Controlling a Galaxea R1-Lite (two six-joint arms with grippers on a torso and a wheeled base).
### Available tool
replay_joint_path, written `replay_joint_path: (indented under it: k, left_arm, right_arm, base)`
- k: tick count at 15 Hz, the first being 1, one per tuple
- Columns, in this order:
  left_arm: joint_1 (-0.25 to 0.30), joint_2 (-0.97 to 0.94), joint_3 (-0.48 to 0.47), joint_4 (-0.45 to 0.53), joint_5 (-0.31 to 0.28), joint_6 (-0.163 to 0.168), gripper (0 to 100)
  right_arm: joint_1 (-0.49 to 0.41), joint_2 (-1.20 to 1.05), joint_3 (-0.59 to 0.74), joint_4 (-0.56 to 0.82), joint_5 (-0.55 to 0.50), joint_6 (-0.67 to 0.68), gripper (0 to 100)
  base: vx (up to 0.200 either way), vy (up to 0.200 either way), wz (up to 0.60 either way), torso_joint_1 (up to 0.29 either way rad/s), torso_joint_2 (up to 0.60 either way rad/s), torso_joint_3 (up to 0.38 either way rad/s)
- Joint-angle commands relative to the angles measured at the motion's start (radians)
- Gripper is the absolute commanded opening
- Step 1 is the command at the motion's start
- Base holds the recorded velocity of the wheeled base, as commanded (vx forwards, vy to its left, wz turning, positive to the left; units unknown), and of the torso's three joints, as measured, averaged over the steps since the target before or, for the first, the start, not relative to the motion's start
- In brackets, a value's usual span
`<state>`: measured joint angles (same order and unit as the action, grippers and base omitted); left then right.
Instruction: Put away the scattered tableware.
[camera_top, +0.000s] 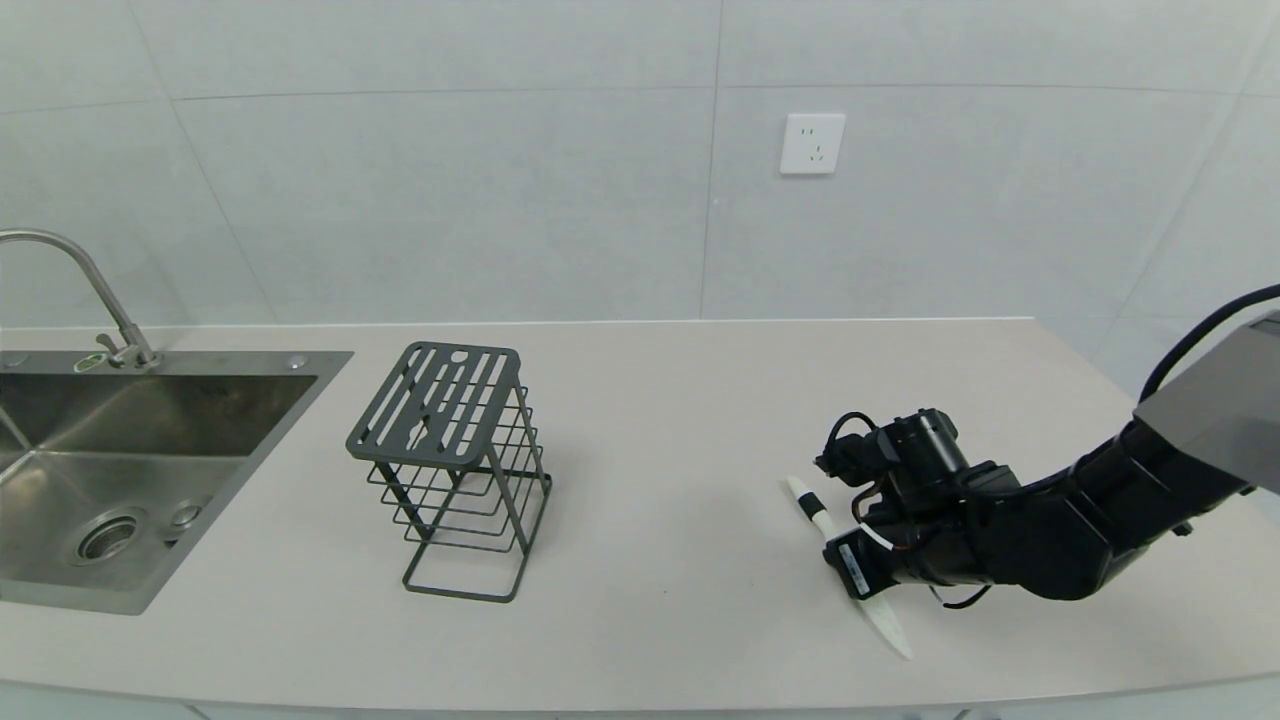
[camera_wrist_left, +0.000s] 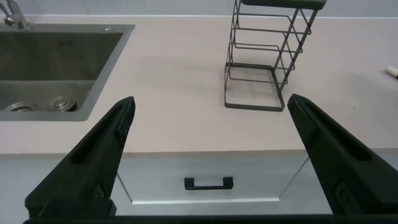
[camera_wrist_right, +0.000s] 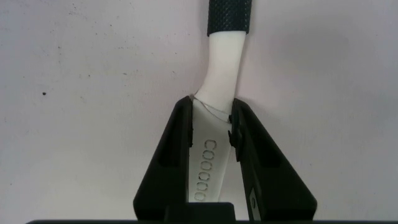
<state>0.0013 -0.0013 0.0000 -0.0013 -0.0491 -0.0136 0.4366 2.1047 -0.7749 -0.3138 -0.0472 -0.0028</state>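
Note:
A white knife (camera_top: 812, 510) with a black band on its handle lies slanted on the counter at the right. My right gripper (camera_top: 852, 565) is low over its middle, shut on the blade. In the right wrist view both fingers (camera_wrist_right: 239, 134) press against the edges of the white knife (camera_wrist_right: 219, 81), at the right gripper (camera_wrist_right: 212, 107). I cannot tell whether the blade still touches the counter. A dark wire rack (camera_top: 450, 470) with a slotted top stands mid-counter. My left gripper (camera_wrist_left: 211, 102) hangs open before the counter's front edge, nothing between its fingers, with the wire rack (camera_wrist_left: 267, 62) beyond.
A steel sink (camera_top: 150, 400) with a faucet (camera_top: 90, 290) is set into the counter at the left. A wall outlet (camera_top: 812, 143) sits above the back edge. A drawer handle (camera_wrist_left: 208, 183) shows below the counter front. Bare counter (camera_top: 680, 450) lies between rack and knife.

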Motion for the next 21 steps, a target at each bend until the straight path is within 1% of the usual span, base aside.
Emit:
replay_joint_path:
  k: [1, 3, 5, 8, 9, 11, 14, 16, 17, 18, 21]
  left_arm:
    - [0.000, 0.001, 0.000, 0.000, 0.000, 0.000, 100]
    - [0.000, 0.001, 0.000, 0.000, 0.000, 0.000, 100]
    - [0.000, 0.001, 0.000, 0.000, 0.000, 0.000, 100]
    - [0.000, 0.001, 0.000, 0.000, 0.000, 0.000, 100]
    - [0.000, 0.001, 0.000, -0.002, 0.002, -0.006, 100]
    - [0.000, 0.001, 0.000, 0.000, 0.002, -0.003, 100]
    - [0.000, 0.001, 0.000, -0.002, 0.000, -0.005, 100]
    - [0.000, 0.001, 0.000, 0.000, -0.001, -0.002, 100]
    - [0.000, 0.001, 0.000, -0.002, -0.001, -0.006, 100]
    - [0.000, 0.001, 0.000, -0.002, -0.001, -0.002, 100]
    - [-0.001, 0.001, 0.000, -0.003, -0.008, 0.004, 100]
  right_arm:
    - [0.001, -0.038, 0.002, 0.004, -0.002, -0.003, 0]
    - [0.016, -0.081, 0.002, 0.004, -0.003, -0.011, 0]
    - [0.034, -0.152, 0.003, 0.004, 0.000, -0.051, 0]
    - [0.044, -0.247, 0.008, -0.001, 0.003, -0.052, 0]
    - [0.048, -0.278, 0.014, -0.001, 0.003, -0.054, 0]
    - [0.082, -0.339, 0.023, -0.001, 0.003, -0.057, 0]
    - [0.091, -0.420, 0.029, -0.030, 0.004, -0.140, 0]
    - [0.091, -0.473, 0.042, -0.108, 0.010, -0.191, 0]
    - [0.091, -0.502, 0.042, -0.133, 0.032, -0.217, 0]
    - [0.085, -0.522, 0.039, -0.143, 0.060, -0.240, 0]
    - [0.080, -0.534, -0.001, -0.171, 0.099, -0.344, 0]
  base:
    - [0.000, 0.000, 0.00, 0.000, 0.00, 0.000]
    - [0.000, 0.000, 0.00, 0.000, 0.00, 0.000]
    - [0.000, 0.000, 0.00, 0.000, 0.00, 0.000]
    - [0.000, 0.000, 0.00, 0.000, 0.00, 0.000]
    - [0.000, 0.000, 0.00, 0.000, 0.00, 0.000]
    - [0.000, 0.000, 0.00, 0.000, 0.00, 0.000]
    - [0.000, 0.000, 0.00, 0.000, 0.00, 0.000]
    - [0.000, 0.000, 0.00, 0.000, 0.00, 0.000]
    - [0.000, 0.000, 0.00, 0.000, 0.00, 0.000]
    - [0.000, 0.000, 0.00, 0.000, 0.00, 0.000]
    - [0.000, 0.000, 0.00, 0.000, 0.00, 0.000]
